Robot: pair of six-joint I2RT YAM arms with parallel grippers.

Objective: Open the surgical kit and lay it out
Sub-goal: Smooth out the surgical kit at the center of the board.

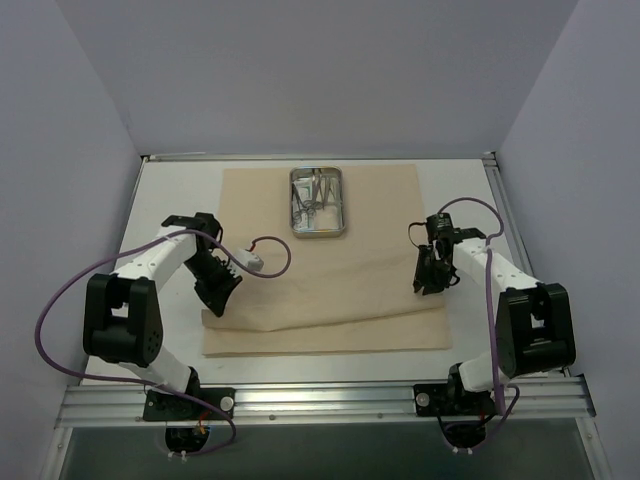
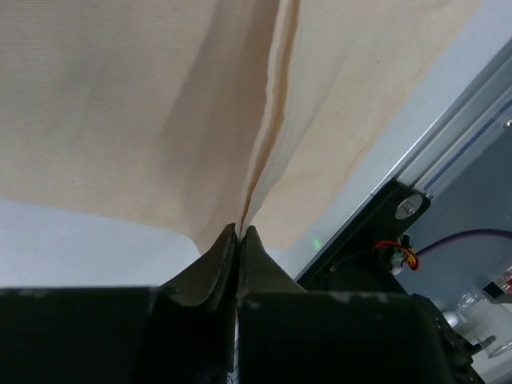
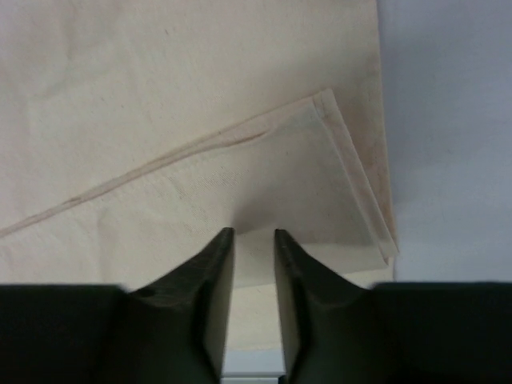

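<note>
The left gripper point(image 2: 240, 231) is clenched on the cloth point(image 2: 144, 104), its tips pressed together over a raised crease at the left end of a folded-over flap. The right gripper point(image 3: 254, 234) has its jaws a little apart, hovering over that flap near its right corner, with nothing pinched that I can make out. To do this unfolding well, I judge the right one should close on the top layer only before either arm moves. Then both should lift low and draw the flap open together, evenly, so the cloth spreads flat and does not tug the tray point(image 1: 320, 233). That tray sits on the far middle of the cloth with metal tools point(image 1: 314, 198) inside. Beneath lies a white table point(image 1: 175, 190), with a metal rail point(image 1: 330, 402) along its near edge and plain grey walls point(image 1: 300, 70) around it.
</note>
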